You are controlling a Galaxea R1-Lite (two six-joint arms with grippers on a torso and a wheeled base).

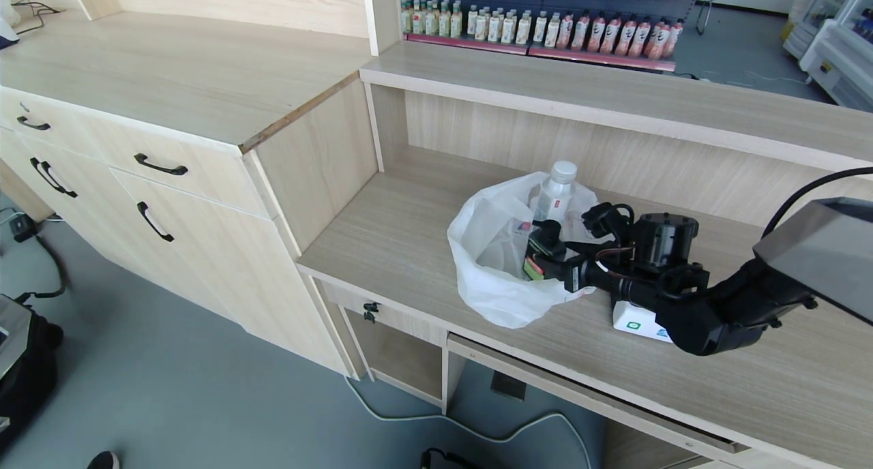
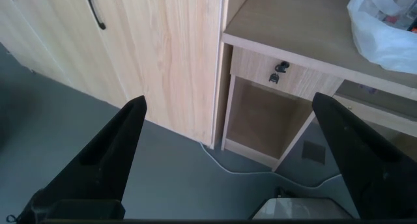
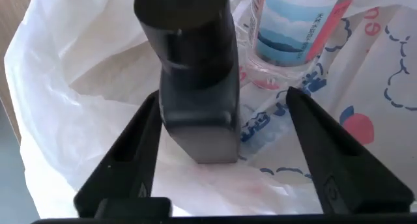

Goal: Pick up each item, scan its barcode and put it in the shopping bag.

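A white shopping bag [image 1: 487, 278] lies open on the low wooden counter [image 1: 409, 237]. A clear bottle [image 1: 556, 195] with a white cap stands inside it. My right gripper [image 1: 545, 249] is at the bag's mouth, open, with a dark capped item [image 3: 195, 87] between its fingers. That item leans on one finger and a gap shows to the other. Behind it stands the clear bottle [image 3: 293, 28], above the bag's [image 3: 85, 81] printed lining. My left gripper [image 2: 229, 100] hangs open over the grey floor with nothing in it, beside the counter; the bag [image 2: 384, 28] shows far off.
A small white box [image 1: 638, 324] lies on the counter under my right arm. A tall cabinet with drawers [image 1: 157, 176] stands to the left, and a raised ledge [image 1: 614, 94] runs behind the counter. Shelves of bottles [image 1: 539, 26] stand beyond. A cable [image 1: 436, 414] trails on the floor.
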